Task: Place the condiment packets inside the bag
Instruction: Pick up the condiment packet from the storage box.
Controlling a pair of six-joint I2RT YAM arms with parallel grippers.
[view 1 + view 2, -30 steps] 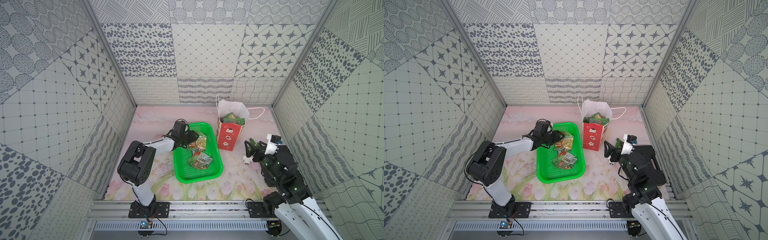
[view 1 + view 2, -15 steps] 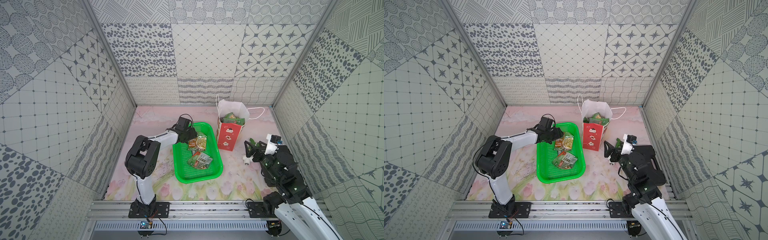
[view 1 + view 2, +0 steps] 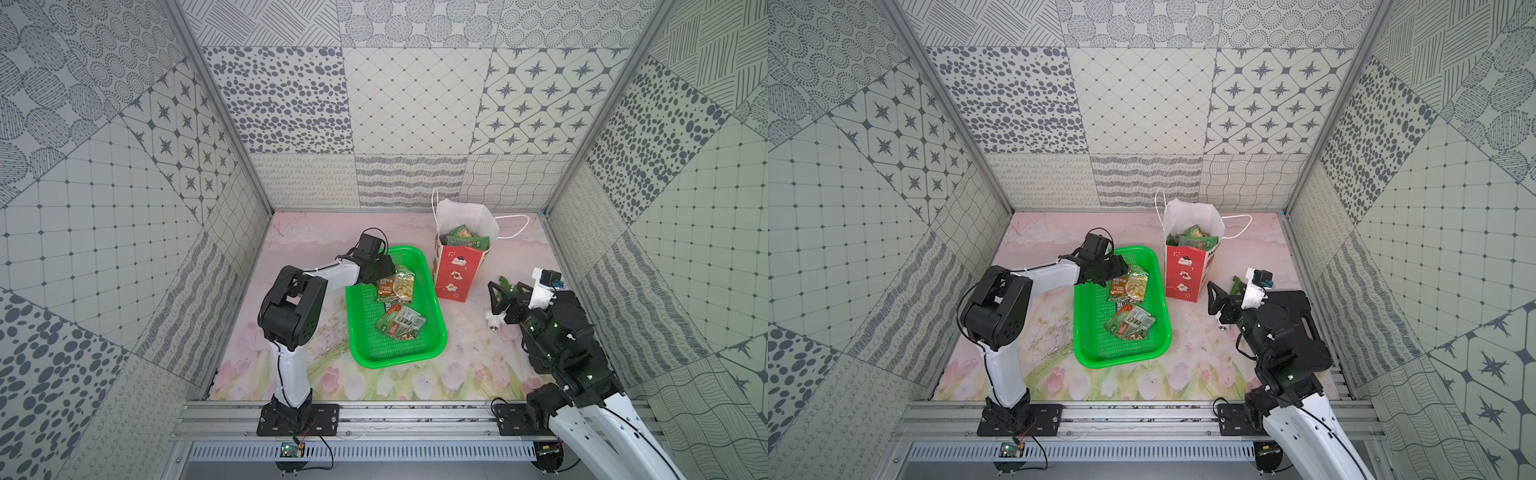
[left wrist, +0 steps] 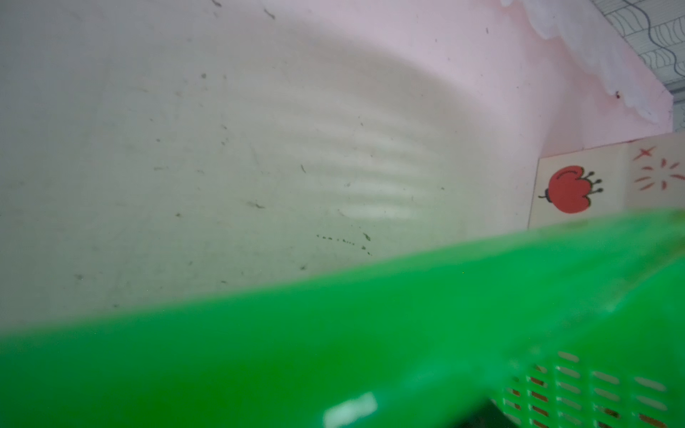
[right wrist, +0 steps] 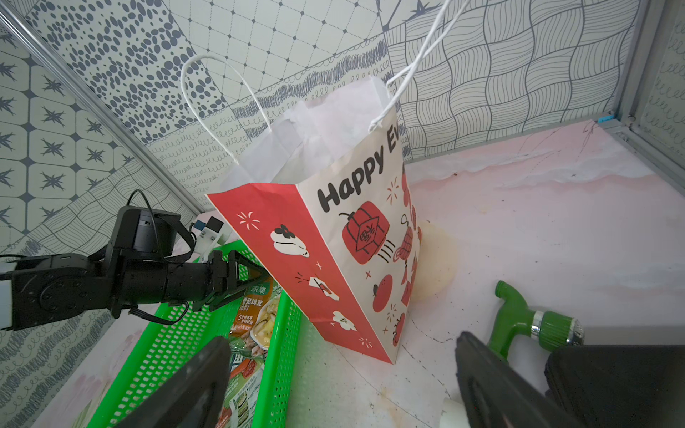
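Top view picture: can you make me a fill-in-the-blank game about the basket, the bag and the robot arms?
1. Packets lie in the ____ basket.
2. The bag has a ____ front with white cloud shapes.
3. The ____ end effector reaches over the basket.
4. The right end effector has its jaws wide ____.

Missing words: green, red, left, open.

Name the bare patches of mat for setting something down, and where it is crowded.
Bare: the mat strip between green basket and front rail; the back corner behind the left pincer. Crowded: between bag and right pincer, where a tap fitting lies.
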